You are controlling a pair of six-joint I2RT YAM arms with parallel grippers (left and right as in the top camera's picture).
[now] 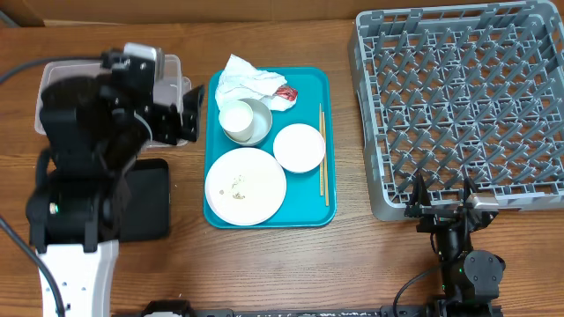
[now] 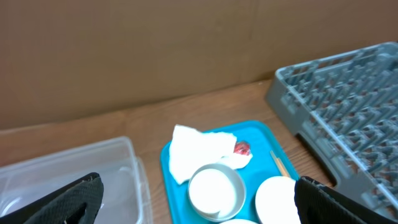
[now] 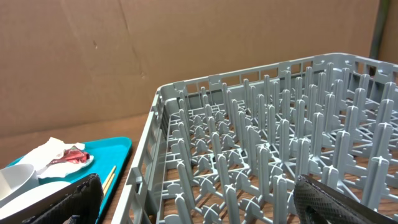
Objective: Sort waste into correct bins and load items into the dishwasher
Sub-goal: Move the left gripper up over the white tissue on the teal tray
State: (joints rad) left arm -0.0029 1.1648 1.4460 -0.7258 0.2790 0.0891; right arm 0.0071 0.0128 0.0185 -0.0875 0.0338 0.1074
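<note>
Plate (image 1: pixel 246 185), round, glossy white, flecked with rice grains (image 1: pixel 236 185), lay nearest on the teal tray (image 1: pixel 313 216). Beyond it: pinkish bowl (image 1: pixel 300 147); small cup (image 1: pixel 236 117) set in grey bowl (image 1: pixel 258 126); crumpled napkins (image 1: pixel 249 82); red wrapper (image 1: pixel 286 93). Lattice dish rack (image 1: pixel 458 106), pegged, stood right on the wooden tabletop (image 1: pixel 352 264). Left claw (image 1: pixel 189 114) and right claw (image 1: pixel 442 195) gaped, grasping nothing.

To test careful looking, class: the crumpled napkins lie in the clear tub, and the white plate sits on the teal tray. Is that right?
Not quite. The overhead view shows the crumpled napkins on the teal tray, not in the clear tub. The white plate does sit on that tray.
</note>
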